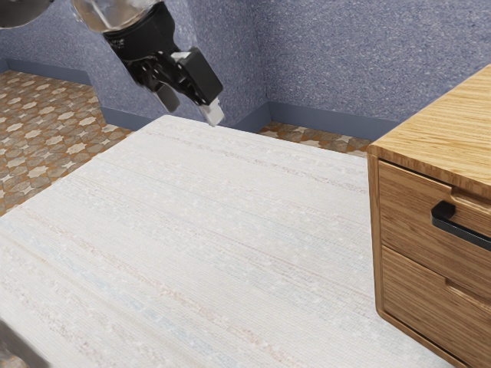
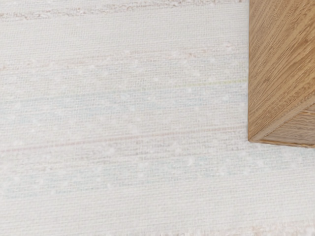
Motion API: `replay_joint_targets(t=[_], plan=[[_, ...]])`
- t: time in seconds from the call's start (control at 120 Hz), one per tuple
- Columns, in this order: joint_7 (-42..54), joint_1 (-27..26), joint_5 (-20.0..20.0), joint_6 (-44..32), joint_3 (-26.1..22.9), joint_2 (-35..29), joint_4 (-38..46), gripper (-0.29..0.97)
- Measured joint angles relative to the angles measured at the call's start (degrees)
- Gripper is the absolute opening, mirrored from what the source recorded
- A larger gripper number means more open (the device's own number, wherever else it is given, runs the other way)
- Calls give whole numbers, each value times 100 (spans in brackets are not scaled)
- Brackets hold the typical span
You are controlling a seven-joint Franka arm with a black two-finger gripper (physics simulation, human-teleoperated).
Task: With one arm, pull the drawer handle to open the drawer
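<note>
Gripper (image 1: 190, 105) hangs jaws apart, empty; drawer handle (image 1: 459, 224) runs off the view's edge

My gripper (image 1: 190, 106): black, blocky, glossy housing with hard edges. Two short fingers (image 1: 214, 113), one tipped with a pale grey-white pad, the other dark grey. At 11 o'clock from it is my wrist link (image 1: 115, 14): rounded, shiny silver-white shell with a black collar where they join.

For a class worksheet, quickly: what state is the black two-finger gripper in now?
Black two-finger gripper: open, holding nothing, above the white woven table top, apart from the black bar handle on the wooden drawer.
</note>
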State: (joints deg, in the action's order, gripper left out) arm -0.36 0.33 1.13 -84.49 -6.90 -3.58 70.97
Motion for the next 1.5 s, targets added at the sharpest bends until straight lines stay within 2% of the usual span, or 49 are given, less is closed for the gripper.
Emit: replay_joint_targets(t=[0.075, 0.167, 0.283, 0.367, 0.517, 0.617, 0.767, 0.908, 1.233, 1.5], plan=[[-5, -222, 25, 28, -62, 99, 68, 68], [-8, -243, 44, 210, -138, 120, 102, 68], [-205, -47, 132, 605, -257, 48, 82, 68], [-528, 271, 233, 768, -679, 66, 95, 68], [-1467, -145, 553, 837, -797, 151, 242, 68], [-2025, -107, 650, 574, -925, -56, 861, 68], [-2723, 39, 767, -122, -1179, -818, 1783, 68], [-3394, 41, 841, -564, -1425, -1064, 2019, 68], [-4744, 30, 1119, -993, -1971, -730, 1961, 68], [-5401, 3, 1135, -1562, -2208, -34, 1642, 68]])
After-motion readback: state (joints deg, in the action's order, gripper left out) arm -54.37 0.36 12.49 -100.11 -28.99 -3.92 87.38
